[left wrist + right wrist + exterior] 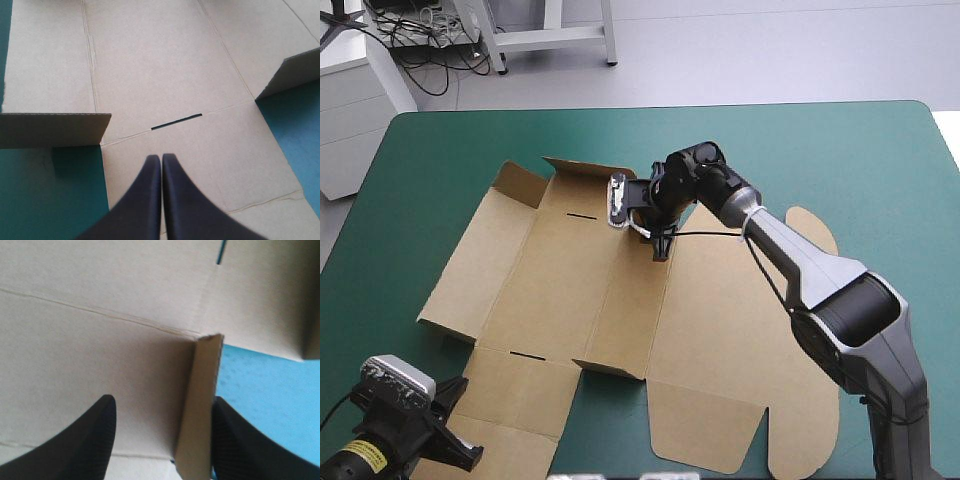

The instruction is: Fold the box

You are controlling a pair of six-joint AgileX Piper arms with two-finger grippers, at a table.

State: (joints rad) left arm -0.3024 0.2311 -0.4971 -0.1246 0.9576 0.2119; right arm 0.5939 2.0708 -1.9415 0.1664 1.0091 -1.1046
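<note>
One sheet of brown board to watch: the box (570,290), spread wide across the middle of the teal-green table (840,160) and mostly flat. Matt and fibrous on the face, corrugated at the cut edges, scored with pale crease lines and pierced by narrow dark slots (176,120). Looks light, and stiff within each section, hinging readily only along the scores. Likely to spring back if let go half-folded, and to kink if pinched hard across the flutes. Not slippery by the look of it, though probably free to slide on the cover as one whole sheet. Best taken by a free cut edge near a corner, never mid-sheet.

Over at the box's far side now: right tool (162,402) about half open, astride an upright flap (200,410) seen edge-on between the black fingers. Hard by one finger, well clear of the other, and gripping nothing yet. From above, poised at the far end of a partly raised wall (620,310) in the box's middle.

Down at the box's near left corner: left tool (161,159) pressed together into a single point, empty, over a near section of the board just short of a slot. Touching the board or not, impossible to tell.

A gentle squeeze on that upright flap probably called for, nothing harder.
</note>
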